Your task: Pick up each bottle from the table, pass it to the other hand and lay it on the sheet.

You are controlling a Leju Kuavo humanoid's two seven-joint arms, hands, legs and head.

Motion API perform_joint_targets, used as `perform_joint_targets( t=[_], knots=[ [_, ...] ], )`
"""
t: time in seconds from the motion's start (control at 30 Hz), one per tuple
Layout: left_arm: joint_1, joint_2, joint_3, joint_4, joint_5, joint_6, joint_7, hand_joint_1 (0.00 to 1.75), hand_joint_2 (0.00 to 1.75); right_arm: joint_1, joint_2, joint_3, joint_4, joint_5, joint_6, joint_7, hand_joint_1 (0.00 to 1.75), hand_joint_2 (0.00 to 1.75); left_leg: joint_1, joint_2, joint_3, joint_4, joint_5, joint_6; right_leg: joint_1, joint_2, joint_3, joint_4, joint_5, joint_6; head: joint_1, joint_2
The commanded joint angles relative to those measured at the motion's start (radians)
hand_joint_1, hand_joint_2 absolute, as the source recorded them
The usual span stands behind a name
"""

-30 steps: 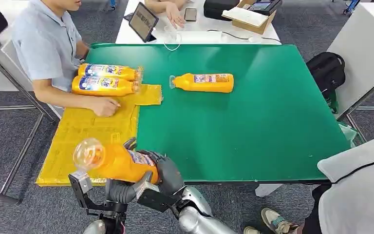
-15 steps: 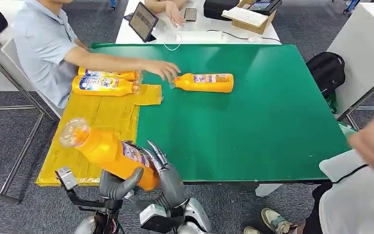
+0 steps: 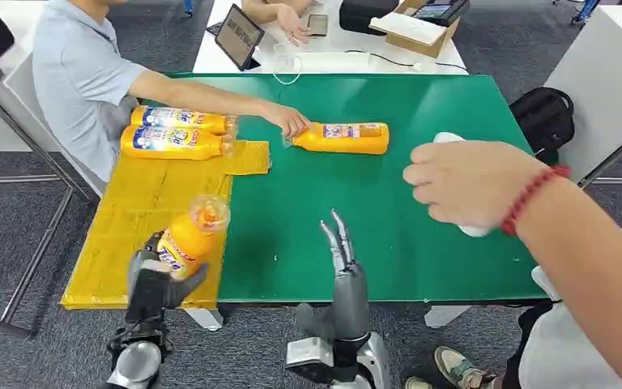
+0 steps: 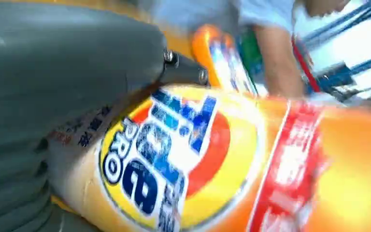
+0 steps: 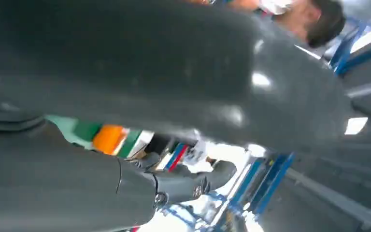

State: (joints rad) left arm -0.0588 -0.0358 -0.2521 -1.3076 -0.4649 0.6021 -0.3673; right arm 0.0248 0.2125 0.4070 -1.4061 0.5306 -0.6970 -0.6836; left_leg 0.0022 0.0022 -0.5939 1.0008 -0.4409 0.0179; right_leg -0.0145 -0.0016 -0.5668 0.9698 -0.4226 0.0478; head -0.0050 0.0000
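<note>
Gripping the bottle [image 3: 188, 237] in my left hand [image 3: 155, 279], base clamped, cap end tilted up and away, over the near part of the yellow sheet [image 3: 142, 212]. Right hand [image 3: 342, 258] is empty, fingers apart (beside the sheet, over the green table [image 3: 421, 203]).

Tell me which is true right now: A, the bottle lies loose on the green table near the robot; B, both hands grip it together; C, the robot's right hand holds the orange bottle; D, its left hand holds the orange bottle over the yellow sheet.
D: the left hand grips the orange bottle above the yellow sheet, while the right hand stands apart over the green table, fingers straight, holding nothing.
</note>
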Motion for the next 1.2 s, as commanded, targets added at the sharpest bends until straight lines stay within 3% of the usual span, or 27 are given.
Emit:
perform_joint_targets(
  t=[0.03,0.1,0.17,0.23,0.37,0.4,0.43,0.5,0.6,0.7,0.73,0.8,0.83,0.87,0.9,0.93,1.0,1.1,1.13,1.2],
  knots=[
    [-0.491,0.062,-0.02,0.845,-0.521,-0.078,0.268,1.75,1.75,-0.085,-0.013,0.056,0.207,-0.149,-0.001,-0.015,0.0,0.0,0.001,-0.009,0.005,-0.004,0.004,-0.002,0.001,-0.009,0.007,-0.004,0.001,-0.003,0.0,0.0],
    [-0.518,0.064,-0.048,0.881,-0.57,-0.118,0.302,1.75,1.75,-0.089,-0.013,0.065,0.216,-0.155,0.004,-0.014,0.0,0.0,0.002,-0.012,0.001,-0.001,0.006,0.0,0.002,-0.012,0.002,-0.002,0.0,-0.002,0.002,0.0],
    [-0.538,0.065,-0.065,0.914,-0.602,-0.179,0.339,1.75,1.75,-0.093,-0.014,0.073,0.224,-0.162,0.013,-0.013,0.0,0.0,0.001,-0.005,0.002,-0.002,0.005,-0.001,0.001,-0.005,0.005,-0.001,0.001,-0.002,0.0,0.0],
    [-0.548,0.069,-0.075,0.934,-0.626,-0.219,0.365,1.45,1.75,-0.093,-0.012,0.079,0.236,-0.175,0.025,-0.008,0.0,0.0,0.001,-0.003,0.003,-0.002,0.004,-0.001,0.001,-0.004,0.005,-0.001,0.003,-0.005,0.0,0.0],
    [-0.546,0.072,-0.072,0.934,-0.626,-0.223,0.364,1.45,1.75,-0.091,-0.009,0.079,0.243,-0.18,0.026,-0.008,0.0,0.0,0.001,-0.001,0.007,-0.003,0.005,-0.002,0.001,-0.002,0.008,-0.001,0.004,-0.005,0.0,0.0],
    [-0.545,0.073,-0.073,0.932,-0.629,-0.223,0.366,1.19,1.75,-0.092,-0.01,0.079,0.246,-0.182,0.027,-0.008,0.0,0.0,0.0,-0.002,0.007,-0.002,0.005,-0.002,0.001,-0.003,0.008,-0.001,0.003,-0.004,0.0,0.0],
    [-0.545,0.079,-0.093,0.93,-0.665,-0.222,0.378,0.68,1.75,-0.092,-0.009,0.079,0.252,-0.187,0.031,-0.007,0.0,0.0,0.001,-0.001,0.008,-0.003,0.005,-0.003,0.001,-0.002,0.008,-0.001,0.004,-0.006,0.0,0.0],
    [-0.537,0.077,-0.083,0.908,-0.658,-0.253,0.339,0.0,1.75,-0.09,-0.004,0.073,0.267,-0.202,0.036,-0.011,0.0,0.0,0.001,-0.002,0.008,-0.002,0.005,-0.002,0.001,-0.003,0.009,0.0,0.003,-0.005,0.0,0.0],
    [-0.483,0.046,0.033,0.817,-0.442,-0.436,0.138,0.0,1.75,-0.091,-0.011,0.08,0.277,-0.225,0.039,-0.015,0.0,0.0,0.0,-0.002,0.009,-0.003,0.006,-0.003,0.001,-0.003,0.009,0.0,0.004,-0.005,0.0,0.0],
    [-0.452,0.052,0.032,0.77,-0.392,-0.471,0.111,0.0,1.75,-0.096,-0.018,0.092,0.28,-0.238,0.031,-0.015,0.0,0.0,0.0,-0.002,0.009,-0.003,0.006,-0.004,0.001,-0.003,0.009,0.0,0.003,-0.005,0.0,0.0],
    [-0.421,0.041,0.081,0.72,-0.245,-0.58,0.016,0.0,1.75,-0.101,-0.022,0.098,0.284,-0.255,0.036,-0.015,0.0,0.0,0.0,-0.001,0.01,-0.004,0.007,-0.005,0.001,-0.002,0.009,0.0,0.004,-0.006,0.0,0.0],
    [-0.35,0.024,0.123,0.594,-0.061,-0.66,-0.077,0.0,1.75,-0.112,-0.029,0.105,0.296,-0.264,0.029,-0.015,0.0,0.0,0.0,-0.003,0.011,-0.003,0.006,-0.004,0.0,-0.004,0.012,0.0,0.003,-0.004,0.0,0.0],
    [-0.285,-0.023,0.178,0.465,0.034,-0.524,-0.146,0.0,1.75,-0.115,-0.033,0.102,0.301,-0.263,0.018,-0.015,0.0,0.0,0.0,-0.004,0.011,-0.003,0.007,-0.004,0.0,-0.005,0.013,0.0,0.002,-0.004,0.0,0.0],
    [-0.251,-0.078,0.199,0.392,0.056,-0.377,-0.124,0.0,1.75,-0.11,-0.029,0.079,0.314,-0.259,-0.001,-0.015,0.0,0.0,0.0,-0.003,0.012,-0.004,0.007,-0.004,0.0,-0.003,0.013,-0.001,0.003,-0.004,0.0,0.0],
    [-0.225,-0.088,0.156,0.334,0.053,-0.35,-0.079,0.0,1.75,-0.106,-0.033,0.071,0.311,-0.265,0.001,-0.015,0.0,0.0,-0.001,-0.005,0.011,-0.003,0.007,-0.003,-0.001,-0.005,0.013,0.0,0.002,-0.004,0.0,0.0],
    [-0.183,-0.046,0.066,0.25,0.108,-0.422,-0.049,0.0,1.75,-0.111,-0.039,0.05,0.318,-0.266,-0.001,-0.015,0.0,0.0,-0.001,-0.006,0.011,-0.004,0.007,-0.003,-0.001,-0.007,0.014,-0.002,0.003,-0.004,0.0,0.0],
    [-0.143,-0.014,0.012,0.178,0.164,-0.443,-0.025,0.0,1.75,-0.117,-0.053,0.016,0.311,-0.24,-0.001,-0.015,0.0,0.0,-0.001,-0.005,0.007,-0.001,0.006,-0.003,-0.001,-0.006,0.009,0.0,0.002,-0.004,0.0,0.0],
    [-0.103,-0.029,0.018,0.078,0.212,-0.35,-0.094,0.0,1.75,-0.132,-0.074,-0.073,0.3,-0.094,-0.001,-0.015,0.0,0.0,-0.001,-0.004,0.003,-0.001,0.006,-0.003,-0.001,-0.004,0.004,0.001,0.002,-0.004,0.001,0.0],
    [-0.087,-0.062,0.048,0.032,0.255,-0.275,-0.169,0.0,1.75,-0.138,-0.052,-0.179,0.325,0.084,-0.001,-0.013,0.0,0.0,-0.001,-0.004,0.003,-0.001,0.006,-0.003,-0.001,-0.004,0.005,0.0,0.002,-0.004,0.001,0.0],
    [-0.05,-0.085,0.056,-0.081,0.308,-0.207,-0.233,0.0,1.75,-0.188,-0.07,-0.269,0.391,0.255,-0.001,0.027,0.0,0.0,-0.001,-0.005,0.002,0.0,0.005,-0.003,-0.001,-0.005,0.004,0.001,0.002,-0.004,0.0,0.0]
  ],
)
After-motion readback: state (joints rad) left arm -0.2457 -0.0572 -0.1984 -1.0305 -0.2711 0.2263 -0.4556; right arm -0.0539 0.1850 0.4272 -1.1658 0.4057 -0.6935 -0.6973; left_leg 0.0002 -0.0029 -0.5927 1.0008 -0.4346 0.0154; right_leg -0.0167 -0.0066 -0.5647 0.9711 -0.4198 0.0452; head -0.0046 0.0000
